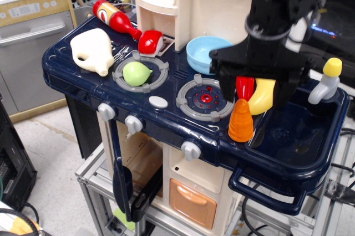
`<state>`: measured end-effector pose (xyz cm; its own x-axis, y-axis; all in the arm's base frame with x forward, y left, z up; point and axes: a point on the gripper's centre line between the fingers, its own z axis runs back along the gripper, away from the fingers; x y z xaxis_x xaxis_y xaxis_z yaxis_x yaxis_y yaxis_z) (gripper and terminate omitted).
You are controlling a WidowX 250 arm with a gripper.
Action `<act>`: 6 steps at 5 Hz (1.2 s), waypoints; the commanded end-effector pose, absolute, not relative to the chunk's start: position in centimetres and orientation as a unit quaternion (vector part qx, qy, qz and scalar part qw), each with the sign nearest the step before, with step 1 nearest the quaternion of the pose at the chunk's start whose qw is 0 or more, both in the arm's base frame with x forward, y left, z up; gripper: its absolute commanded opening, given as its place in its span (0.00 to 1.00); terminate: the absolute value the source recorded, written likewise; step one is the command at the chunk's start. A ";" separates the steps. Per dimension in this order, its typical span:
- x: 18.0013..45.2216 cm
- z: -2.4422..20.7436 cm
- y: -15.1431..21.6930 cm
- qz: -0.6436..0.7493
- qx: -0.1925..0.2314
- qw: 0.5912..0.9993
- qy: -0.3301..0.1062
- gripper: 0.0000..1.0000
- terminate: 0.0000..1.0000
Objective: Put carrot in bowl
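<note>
Spread wide, the black gripper's (255, 93) jaws hang above and just behind the carrot's tip, with nothing held between them. That ridged orange cone stands upright on the dark blue toy stove top (72, 75), long axis vertical, point up, just beside the sink basin (299, 131). Behind it lie a red chili pepper (244, 87) and yellow banana (262, 95). Farther back sits the light blue bowl (201, 52).
</note>
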<state>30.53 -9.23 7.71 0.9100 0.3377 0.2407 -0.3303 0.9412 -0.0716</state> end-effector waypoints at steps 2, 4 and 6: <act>31.3 5.6 -8.8 0.187 -0.035 0.968 -0.163 1.00 0.00; 31.7 3.9 -9.3 0.202 -0.046 0.963 -0.175 0.00 0.00; 32.0 5.6 -8.8 0.207 -0.030 0.962 -0.177 0.00 0.00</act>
